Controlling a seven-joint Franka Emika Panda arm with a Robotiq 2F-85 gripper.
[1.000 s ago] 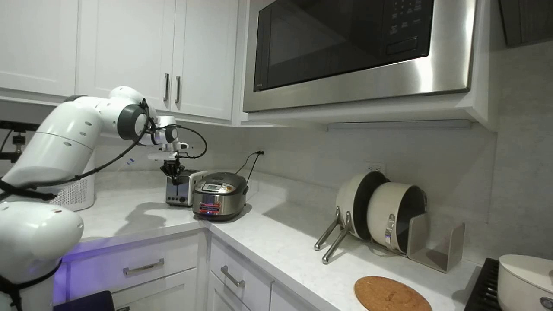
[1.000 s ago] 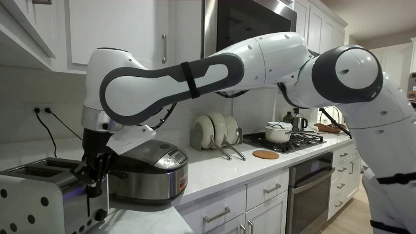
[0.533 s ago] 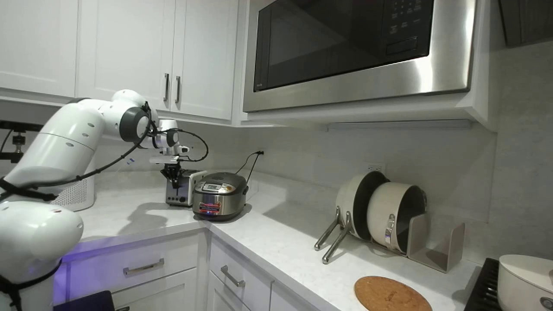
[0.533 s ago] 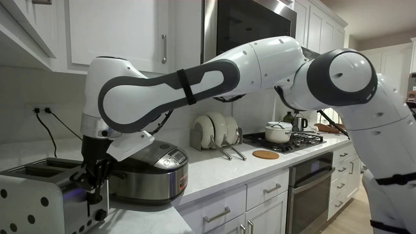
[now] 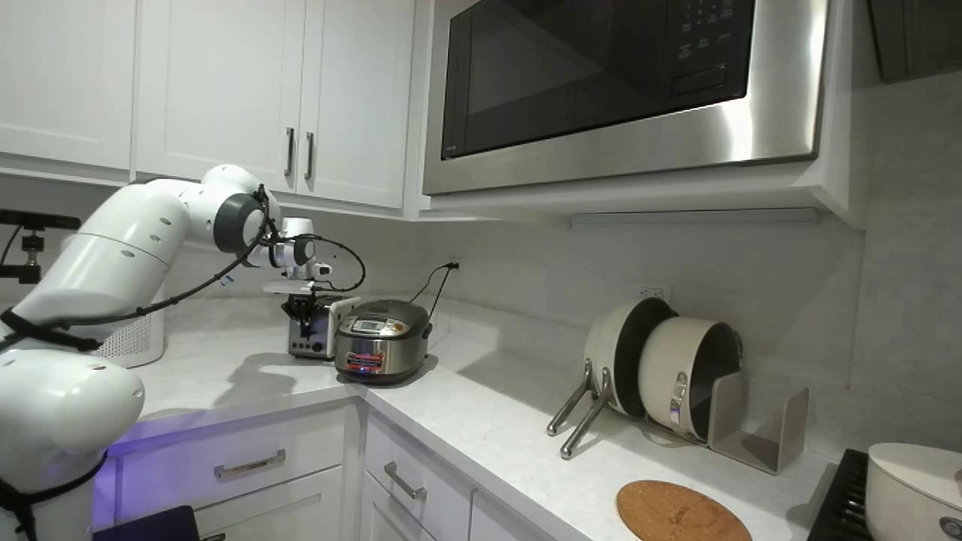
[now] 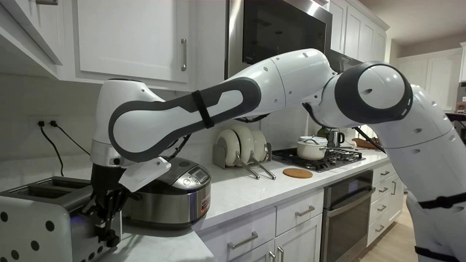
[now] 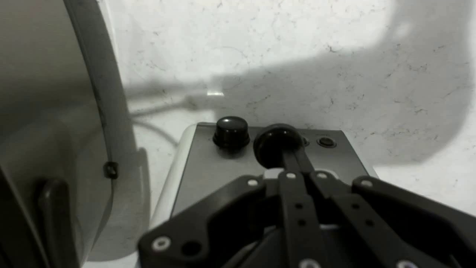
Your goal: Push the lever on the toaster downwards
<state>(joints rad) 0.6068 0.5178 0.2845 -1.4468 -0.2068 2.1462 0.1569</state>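
Note:
The toaster has a white side with black dots and a metal front panel; it also shows in an exterior view and in the wrist view. Its lever is a round black knob, low on the front panel beside the black dial. My gripper is shut, with its two fingertips together on top of the lever, not around it. In both exterior views the gripper points down in front of the toaster. There the dark fingertips and lever blend together.
A rice cooker stands close beside the toaster, also seen in the wrist view. Upper cabinets hang above. Power cords run to the wall behind. Pans in a rack and a cork mat lie further along the counter.
The arm and gripper have moved down along the toaster's front. The lever under the fingertips has gone down with them, close to the dial's height. The gripper stays shut.

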